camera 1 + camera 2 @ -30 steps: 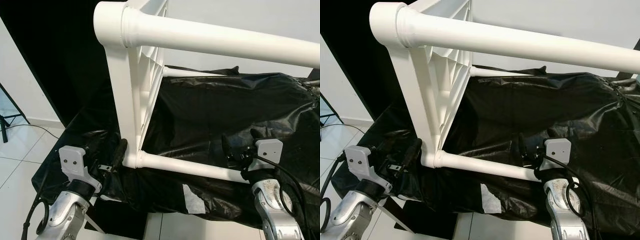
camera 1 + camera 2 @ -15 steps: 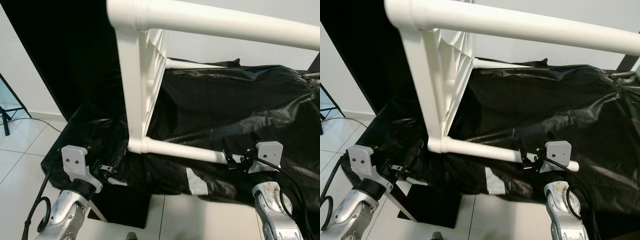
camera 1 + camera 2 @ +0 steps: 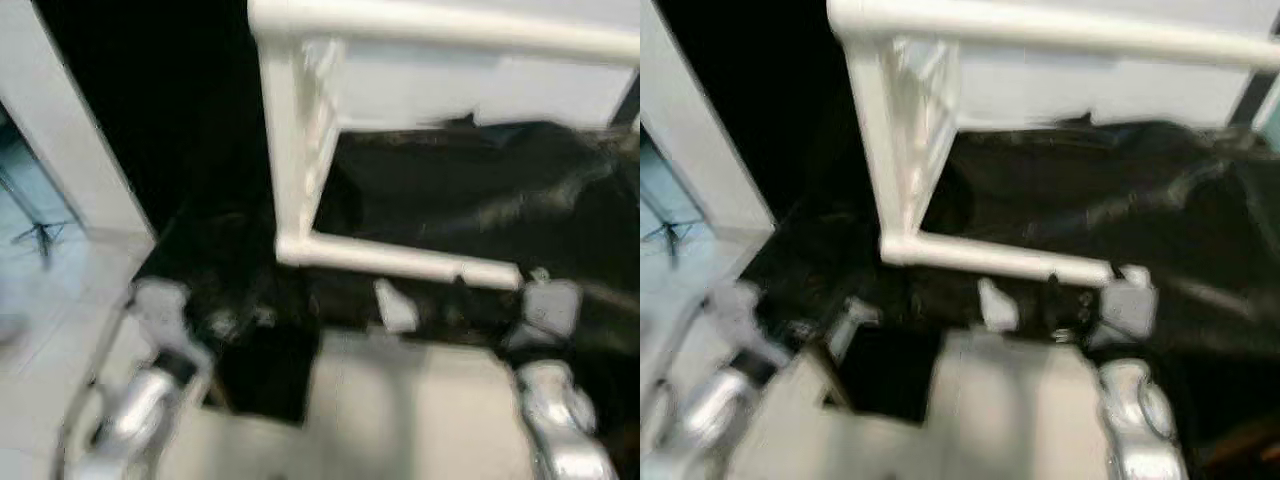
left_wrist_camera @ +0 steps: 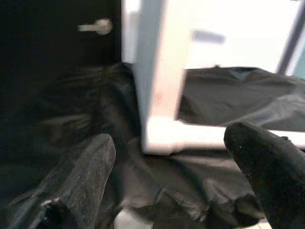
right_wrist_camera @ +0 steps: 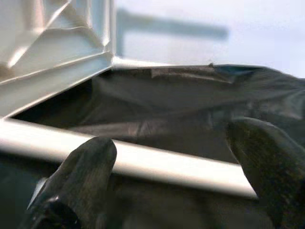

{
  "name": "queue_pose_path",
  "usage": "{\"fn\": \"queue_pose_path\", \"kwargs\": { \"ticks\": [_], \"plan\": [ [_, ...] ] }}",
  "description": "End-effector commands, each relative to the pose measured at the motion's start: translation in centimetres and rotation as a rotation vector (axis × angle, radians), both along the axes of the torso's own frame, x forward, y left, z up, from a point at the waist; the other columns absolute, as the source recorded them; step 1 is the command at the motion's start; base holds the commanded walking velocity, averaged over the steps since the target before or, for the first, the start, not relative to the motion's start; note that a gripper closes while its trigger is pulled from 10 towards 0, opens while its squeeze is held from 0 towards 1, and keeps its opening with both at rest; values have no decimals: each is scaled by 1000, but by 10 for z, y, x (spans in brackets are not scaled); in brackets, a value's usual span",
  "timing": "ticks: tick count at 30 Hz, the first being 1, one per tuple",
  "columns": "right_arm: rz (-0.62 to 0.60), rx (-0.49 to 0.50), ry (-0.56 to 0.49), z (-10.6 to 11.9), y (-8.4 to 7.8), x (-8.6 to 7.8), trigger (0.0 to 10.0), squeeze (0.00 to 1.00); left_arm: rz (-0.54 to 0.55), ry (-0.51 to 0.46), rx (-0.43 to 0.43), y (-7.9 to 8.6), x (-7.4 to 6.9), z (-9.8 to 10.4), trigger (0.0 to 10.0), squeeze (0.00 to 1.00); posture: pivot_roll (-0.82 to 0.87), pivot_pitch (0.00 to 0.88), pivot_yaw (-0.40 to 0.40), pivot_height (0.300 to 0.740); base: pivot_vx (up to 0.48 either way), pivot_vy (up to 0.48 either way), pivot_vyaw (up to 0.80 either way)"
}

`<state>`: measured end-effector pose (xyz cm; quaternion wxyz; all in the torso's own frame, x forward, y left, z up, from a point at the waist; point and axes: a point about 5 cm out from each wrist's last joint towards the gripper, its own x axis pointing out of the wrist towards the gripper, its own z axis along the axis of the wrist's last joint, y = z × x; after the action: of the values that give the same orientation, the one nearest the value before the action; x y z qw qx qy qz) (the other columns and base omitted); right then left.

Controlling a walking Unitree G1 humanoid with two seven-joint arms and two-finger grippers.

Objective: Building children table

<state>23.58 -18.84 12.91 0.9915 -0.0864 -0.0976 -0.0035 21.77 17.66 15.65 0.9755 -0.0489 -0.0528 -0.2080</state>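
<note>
Both end effectors now clear of white table frame (image 3: 300,150)

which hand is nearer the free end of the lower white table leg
Right. The right hand sits just below the free end of the lower white leg, fingers open. The left hand is open too, near the leg's joint with the white tabletop.

No legible text, label, brand, number or sign anywhere. Head views motion-blurred; pale patch (image 3: 396,306) on black sheet (image 3: 480,210), lower centre of frame, too smeared to read. White table frame (image 3: 300,150) at upper centre blank, no markings made out.
</note>
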Motion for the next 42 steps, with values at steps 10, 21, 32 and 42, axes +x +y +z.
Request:
{"fn": "queue_pose_path", "kwargs": {
  "ticks": [10,21,32,42],
  "plan": [
    [9,-1,-14,4,2,5,10000,0,-16,-47,80,-6,15,3,10000,0,101,0,-5,740,0,0,0],
    [8,-13,-31,9,-1,11,10000,0,-19,-100,122,-10,32,9,10000,0,86,0,-11,740,0,0,0],
    [19,-34,-43,13,0,11,10000,0,-44,-139,95,-15,39,12,10000,0,79,0,-17,740,0,0,0],
    [-13,-80,-89,30,-1,22,10000,0,-143,-182,100,-30,35,21,10000,0,79,0,-11,740,0,0,0]
  ]
}}
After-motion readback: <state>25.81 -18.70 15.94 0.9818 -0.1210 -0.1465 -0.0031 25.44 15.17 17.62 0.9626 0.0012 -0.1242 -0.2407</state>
